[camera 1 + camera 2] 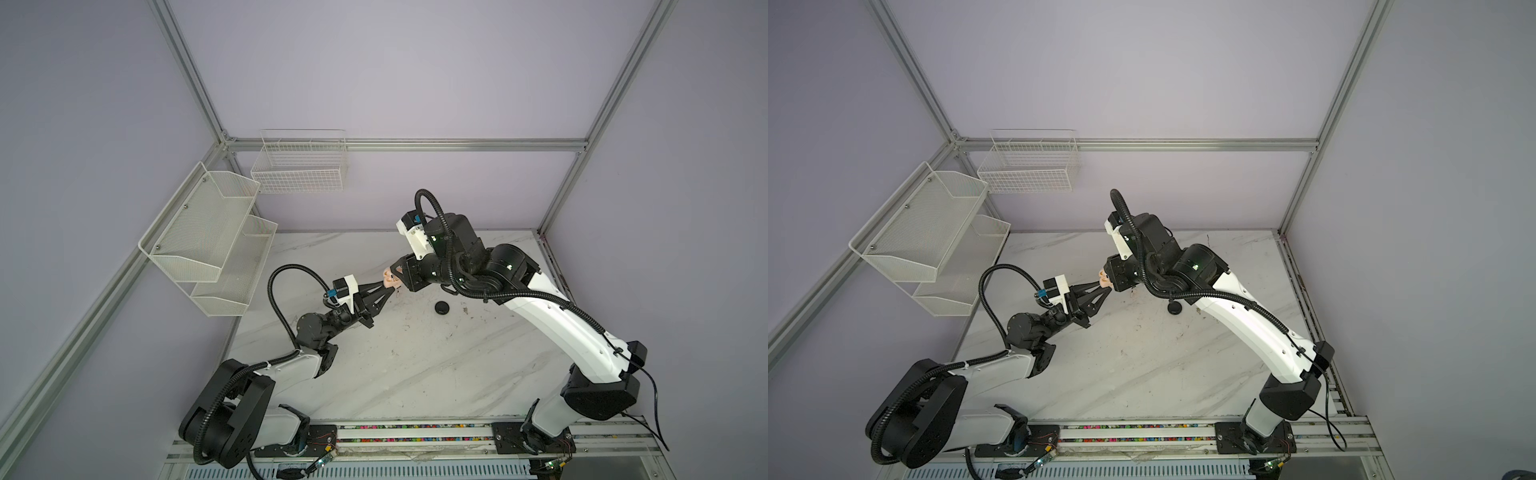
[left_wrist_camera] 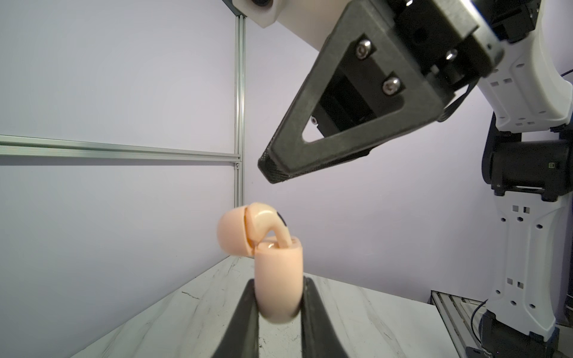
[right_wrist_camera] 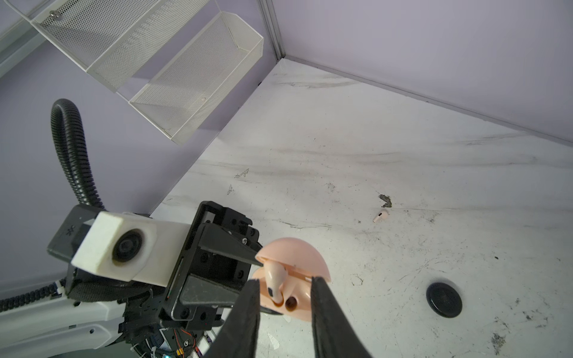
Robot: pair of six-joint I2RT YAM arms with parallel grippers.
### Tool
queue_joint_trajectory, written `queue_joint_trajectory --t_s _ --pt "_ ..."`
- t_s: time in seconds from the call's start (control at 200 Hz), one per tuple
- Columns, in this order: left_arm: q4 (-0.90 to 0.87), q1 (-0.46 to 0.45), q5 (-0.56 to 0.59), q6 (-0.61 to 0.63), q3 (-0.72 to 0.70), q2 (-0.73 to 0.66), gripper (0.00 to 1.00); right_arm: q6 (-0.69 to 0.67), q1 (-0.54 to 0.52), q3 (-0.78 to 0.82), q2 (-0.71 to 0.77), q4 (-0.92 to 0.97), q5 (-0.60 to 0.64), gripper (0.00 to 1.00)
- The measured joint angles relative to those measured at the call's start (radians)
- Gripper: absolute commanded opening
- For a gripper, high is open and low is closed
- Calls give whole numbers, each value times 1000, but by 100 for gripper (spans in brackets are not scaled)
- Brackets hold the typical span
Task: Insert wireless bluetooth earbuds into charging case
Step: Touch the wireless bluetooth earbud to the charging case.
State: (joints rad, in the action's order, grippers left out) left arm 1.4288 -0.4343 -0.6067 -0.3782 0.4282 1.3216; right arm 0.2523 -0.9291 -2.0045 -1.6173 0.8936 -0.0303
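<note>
**One pink bud going in, its twin waiting on the marble**

The left pincer is pinching the lower half of the pink case and holds it up off the surface, with the lid swung open. One pink earbud has its stem down in a socket. Its head stands proud of the rim and leans toward the lid, so I would say it is not pushed fully home. Beside it, the second socket is a bare dark hole.

The right pincer hovers just above the open case with its two fingers spread. Nothing is between them, and they are clear of the bud.

The other pink earbud lies loose on the marble, well apart from the case. A black case sits shut on the surface nearer the right arm and shows in both top views. I can see no black buds anywhere. They may be inside that closed case, but I cannot tell.

By my reckoning the pink set is about halfway. Left to do: seat this bud, fetch the loose one, drop it in the empty socket and close the lid.
</note>
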Motion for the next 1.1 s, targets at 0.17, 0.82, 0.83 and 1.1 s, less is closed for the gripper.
queue_joint_trajectory --t_s 0.17,0.82,0.83,1.1 --pt "0 0 -1 0 0 0 0 0 -3 10 0 -2 -6 30" --pt "-6 0 -6 -1 0 1 0 -15 -20 16 -34 -8 -30 29" --pt "-6 0 -6 -1 0 1 0 -15 -20 16 -34 -8 -30 29" --pt "-5 0 -6 0 0 1 0 -15 -20 16 -34 -8 -37 28"
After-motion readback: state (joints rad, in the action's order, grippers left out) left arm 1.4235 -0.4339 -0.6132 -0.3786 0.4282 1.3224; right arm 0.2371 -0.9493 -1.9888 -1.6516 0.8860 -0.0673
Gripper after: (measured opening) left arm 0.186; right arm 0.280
